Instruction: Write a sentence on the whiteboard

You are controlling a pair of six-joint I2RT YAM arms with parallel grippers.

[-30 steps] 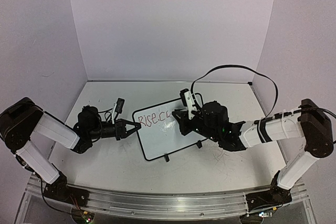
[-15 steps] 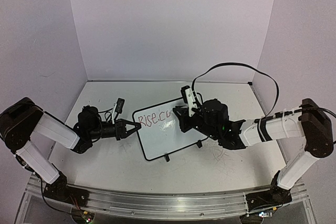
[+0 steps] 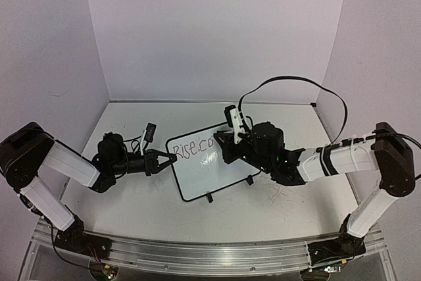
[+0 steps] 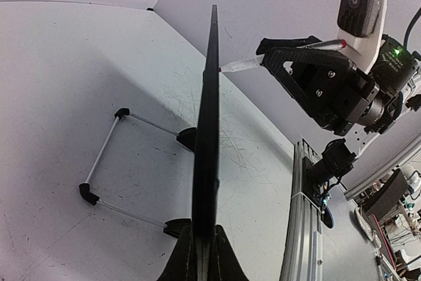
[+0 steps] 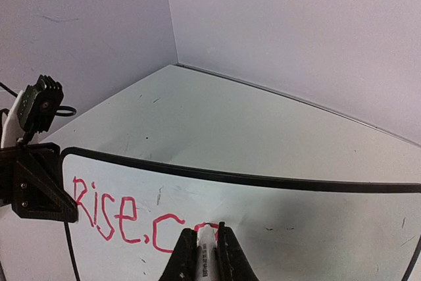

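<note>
- At the middle of the scuffed white tabletop [image 3: 131,205], between the two arms, the small rectangular white whiteboard with a thin black frame [image 3: 207,179] stands on its little black feet.
- Thin red handwritten letters of the sentence [image 5: 122,218] run along its upper left, reading "Rise.c" with a further letter only partly visible.
- The right gripper [image 5: 205,231] is clamped shut around a white-barrelled red marker [image 4: 240,65], whose tip appears to touch the board just past the last letter.
- The left gripper [image 4: 204,245] is pinched tight on the board's left edge, steadying it.
- Risks, as I judge them:
  - Too much marker pressure could tip the board back or twist it out of the left pinch.
  - The marker could slide in the jaws, distorting strokes.
  - The right fingers could brush fresh ink and smear it.
- No container shows in any view.
</note>
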